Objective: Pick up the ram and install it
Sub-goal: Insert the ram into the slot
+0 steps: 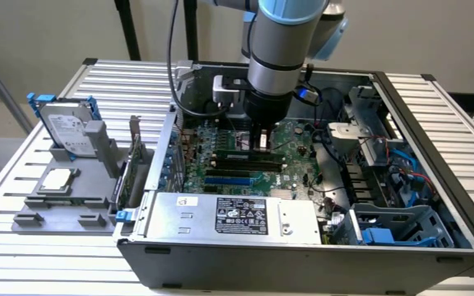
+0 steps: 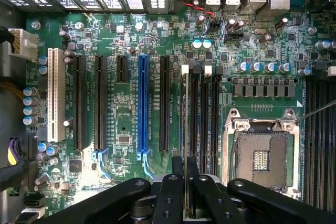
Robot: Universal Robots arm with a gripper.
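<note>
My gripper (image 1: 260, 140) reaches down into the open computer case (image 1: 303, 253), low over the motherboard (image 1: 220, 172). In the wrist view the gripper (image 2: 186, 170) is shut on the ram (image 2: 185, 129). The ram shows edge-on as a thin green strip running away from the black fingers (image 2: 173, 182). It lies along the outermost of the black memory slots (image 2: 202, 119), lined up with that slot's white end clip (image 2: 185, 69). I cannot tell whether the ram's lower edge touches the slot.
The open processor socket (image 2: 260, 153) lies beside the memory slots, and a blue card slot (image 2: 142, 108) on their other side. At the exterior view's left, a grey holder (image 1: 56, 209) carries a hard drive (image 1: 66, 129), a processor chip (image 1: 58, 179) and an upright expansion card (image 1: 134, 160). The power supply (image 1: 237, 216) fills the case front.
</note>
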